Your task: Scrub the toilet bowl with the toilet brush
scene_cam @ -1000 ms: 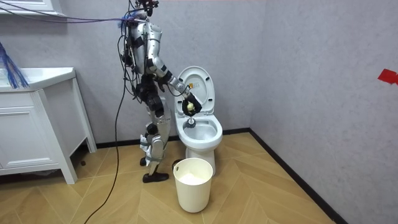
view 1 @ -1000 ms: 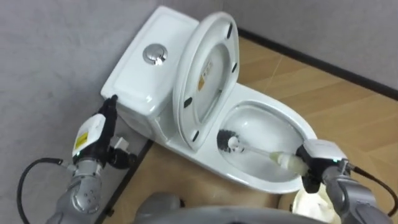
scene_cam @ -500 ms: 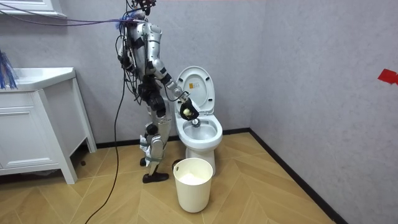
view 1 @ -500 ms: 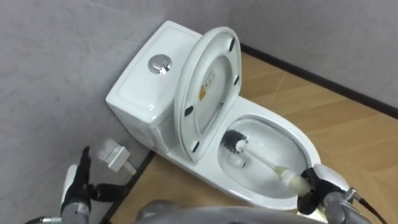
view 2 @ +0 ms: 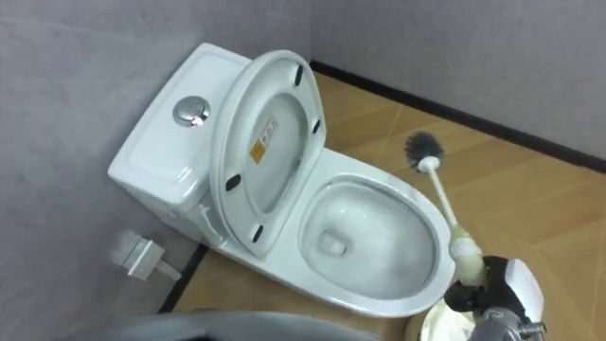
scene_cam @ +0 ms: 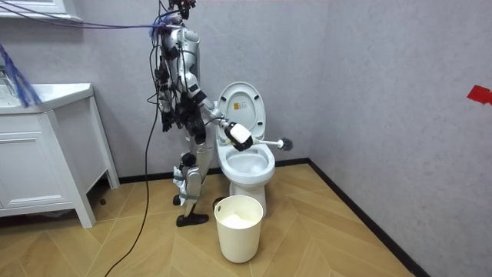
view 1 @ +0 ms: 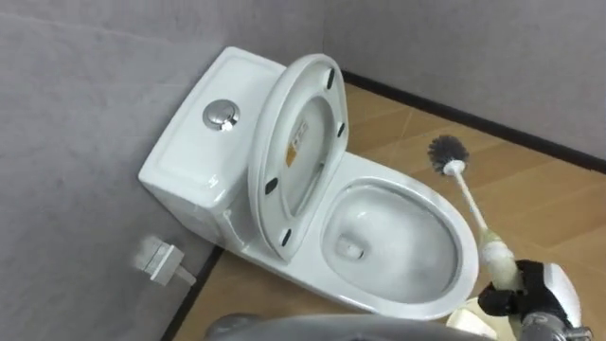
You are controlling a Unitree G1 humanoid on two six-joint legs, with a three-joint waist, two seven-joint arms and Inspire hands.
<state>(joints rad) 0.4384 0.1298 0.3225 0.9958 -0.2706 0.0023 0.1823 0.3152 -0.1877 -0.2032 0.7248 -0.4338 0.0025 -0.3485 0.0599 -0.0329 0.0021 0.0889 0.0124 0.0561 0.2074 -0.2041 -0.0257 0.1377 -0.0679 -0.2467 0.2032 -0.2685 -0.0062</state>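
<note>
Tank (view 1: pixel 204 156) sat at the upper left against the wall. Right of it the seat (view 1: pixel 294 161) stood raised and leaning back, likely to leave the bowl (view 1: pixel 398 187) open for scrubbing. Further right, the brush (view 1: pixel 469 204) hung in the air outside the bowl's right rim, touching nothing, perhaps between strokes or after the last one. Its long axis ran from the lower right corner up and slightly left, with the bristle head (view 1: pixel 447 150) uppermost over the floor; in the room view it lay nearly level. At the lower right, the right hand (view 1: pixel 535 294) had its fingers curled round the handle's end.
</note>
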